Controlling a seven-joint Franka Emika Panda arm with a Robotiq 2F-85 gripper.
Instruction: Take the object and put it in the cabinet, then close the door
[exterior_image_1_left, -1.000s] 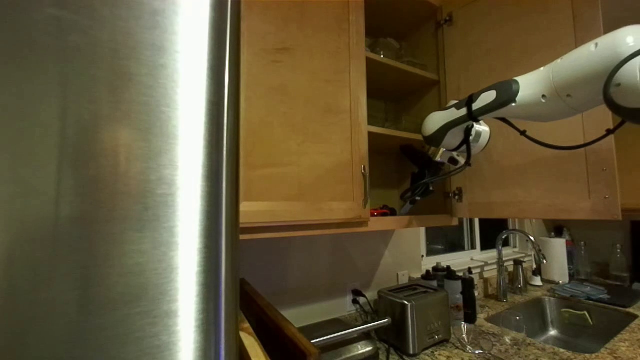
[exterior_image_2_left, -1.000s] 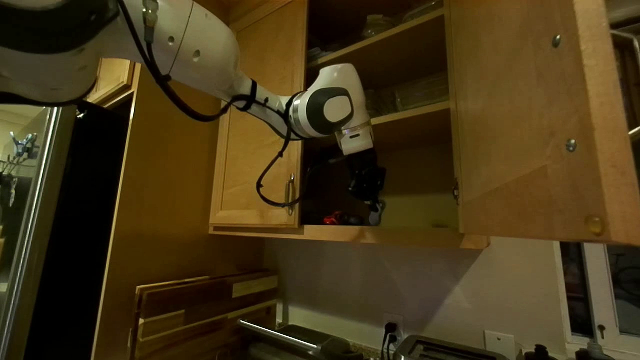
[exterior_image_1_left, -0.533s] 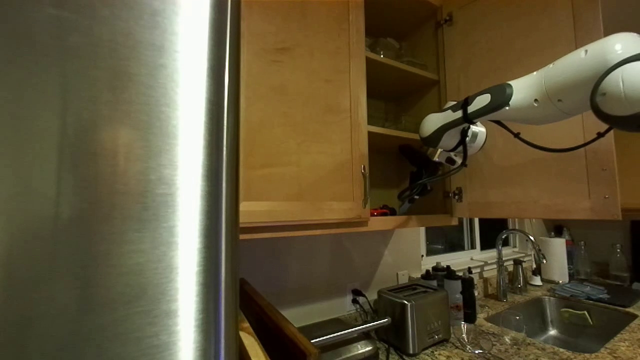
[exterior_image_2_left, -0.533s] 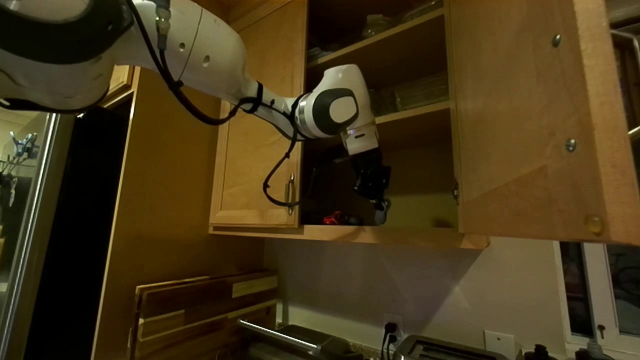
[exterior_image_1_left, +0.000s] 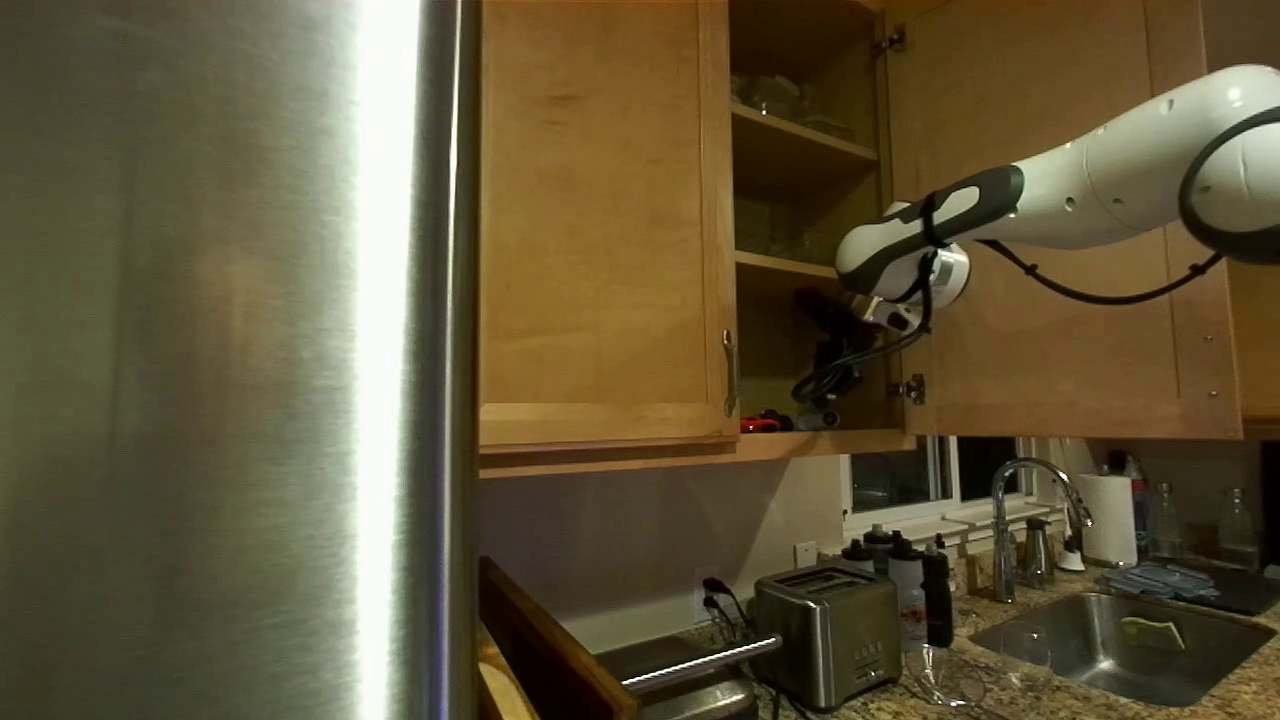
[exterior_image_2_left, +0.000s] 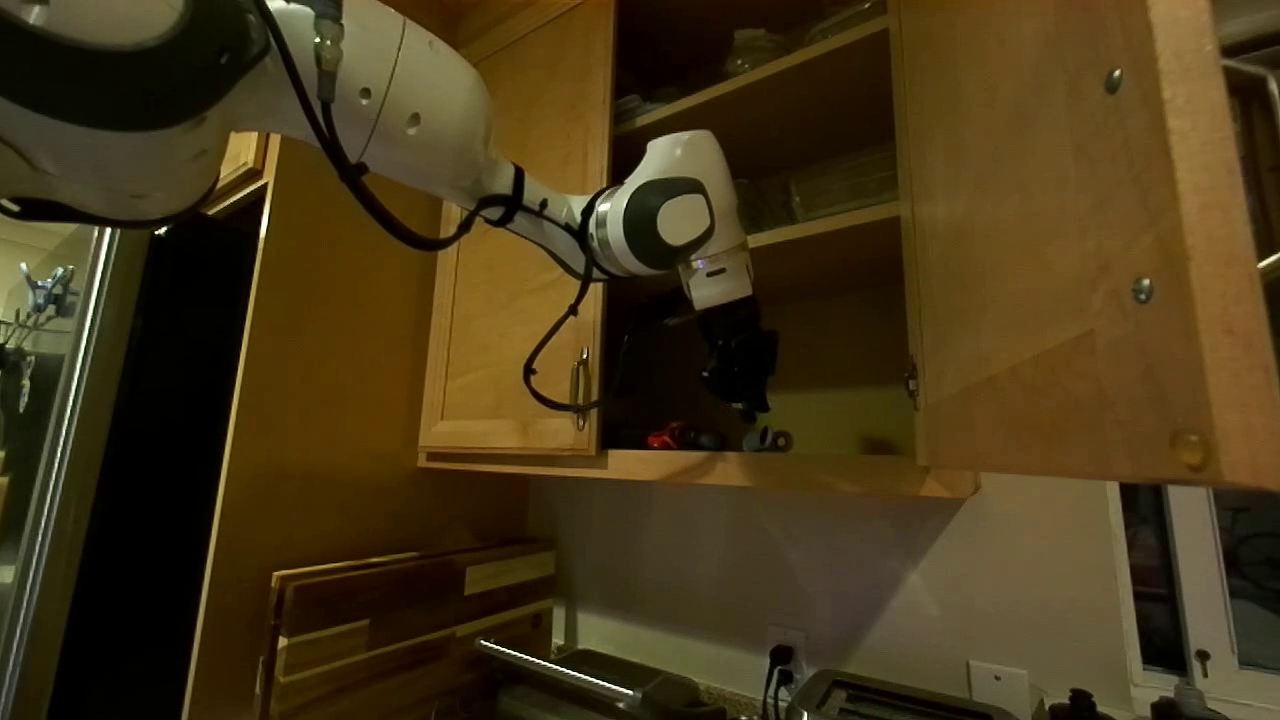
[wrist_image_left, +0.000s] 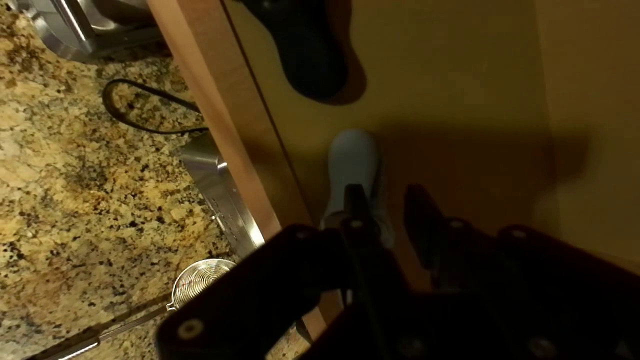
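Grey object (wrist_image_left: 352, 156) in cabinet (exterior_image_2_left: 800, 472), claw (wrist_image_left: 385, 194) parted above, door (exterior_image_2_left: 1030, 220) open

Dim cabinet (exterior_image_2_left: 840, 345), glare-streaked steel appliance (exterior_image_1_left: 240, 360)

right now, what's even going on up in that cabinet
A robot arm reaches into the wooden wall cabinet. Its gripper hangs over a grey, round-ended object lying on the cabinet floor, jaws apart and not gripping it. A red-and-black item lies near it. The cabinet door at the right of both exterior views stands open, not yet closed.
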